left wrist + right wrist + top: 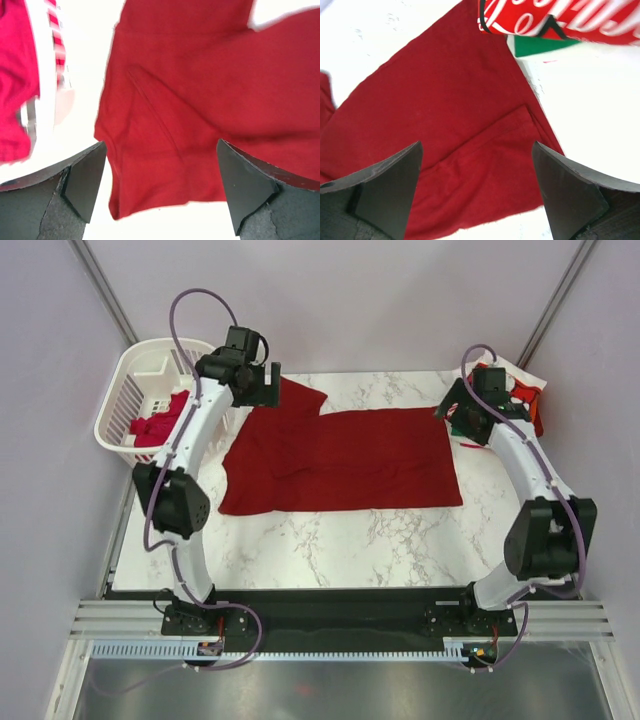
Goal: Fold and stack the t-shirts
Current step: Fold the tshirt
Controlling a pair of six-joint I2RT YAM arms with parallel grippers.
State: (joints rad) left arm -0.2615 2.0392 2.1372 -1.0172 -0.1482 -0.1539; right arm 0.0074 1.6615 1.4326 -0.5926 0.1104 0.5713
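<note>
The left pincer [160, 160] stands wide open, its two dark fingers apart with nothing between them. It hangs high above the far-left part of a plain dark red cloth t-shirt [340, 460]. The right pincer [476, 155] is likewise spread and empty, above the far-right corner of the same garment. There a straight edge crosses the cloth, either a hem or an upper layer.

The dark red t-shirt lies in the middle of the white marble-patterned surface [350, 545], spread sideways as a broad rectangle. One sleeve pokes toward the far edge at its left end, and its near-left corner flares out. It looks flattened and perhaps folded once, though I cannot tell how many layers there are. It seems too wide to count as a finished fold.

At the far-right corner of the surface, just beside the right pincer, sits a small pile. A red t-shirt with white Coca-Cola script [545, 15] lies on a green t-shirt [535, 46], with white cloth [515, 368] beneath; those I judge done. At the far-left corner, a white slotted plastic basket [125, 375] holds crumpled bright red garments [160, 422], apparently awaiting their turn. The work seems roughly midway: this shirt needs further folds and a place on the pile, then the basket's contents follow.
</note>
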